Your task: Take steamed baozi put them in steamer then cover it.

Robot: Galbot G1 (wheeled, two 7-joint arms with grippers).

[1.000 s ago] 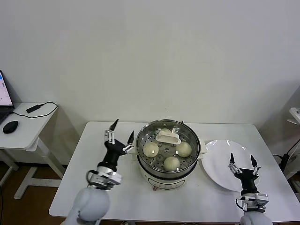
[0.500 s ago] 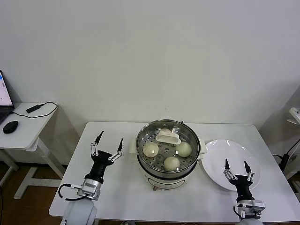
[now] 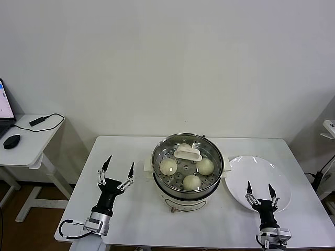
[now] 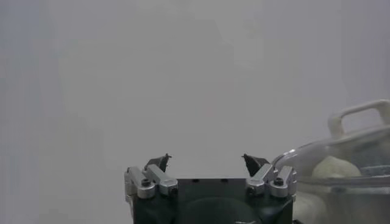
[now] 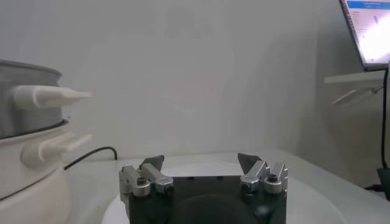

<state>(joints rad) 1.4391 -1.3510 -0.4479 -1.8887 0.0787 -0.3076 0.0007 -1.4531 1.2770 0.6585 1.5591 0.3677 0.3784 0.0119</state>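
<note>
On the white table (image 3: 141, 219): the steamer (image 3: 187, 191) stands in the middle, with the white plate (image 3: 259, 175) just beside it on the robot's right.
Baozi: three steamed baozi (image 3: 168, 166) are clear on the perforated tray inside the steamer; a fourth seems to sit at the back, mostly hidden behind the lid handle, so I cannot count it for sure.
Plate: it looks bare, no bun is left on it.
Lid: the glass lid (image 3: 188, 141) with its white handle (image 3: 188, 153) already lies on the steamer; the left wrist view also shows its rim and handle above a bun.
Left gripper (image 3: 116, 175): it is beside the steamer on the robot's left, apart from it, fingers spread wide and holding nothing.
Right gripper (image 3: 258, 194): it is low over the near edge of the plate, fingers also spread wide and empty.
Progress: by my judgement the task is nearly or fully finished, buns in and cover on.
Risk one: if the lid is not seated evenly on the rim, it can slide; from here I cannot tell if it sits flat.
Risk two: the right gripper is close above the plate, so a careless sideways move may push the plate toward the table edge.
Risk three: a swing of the left arm toward the middle can knock the steamer or its lid.
</note>
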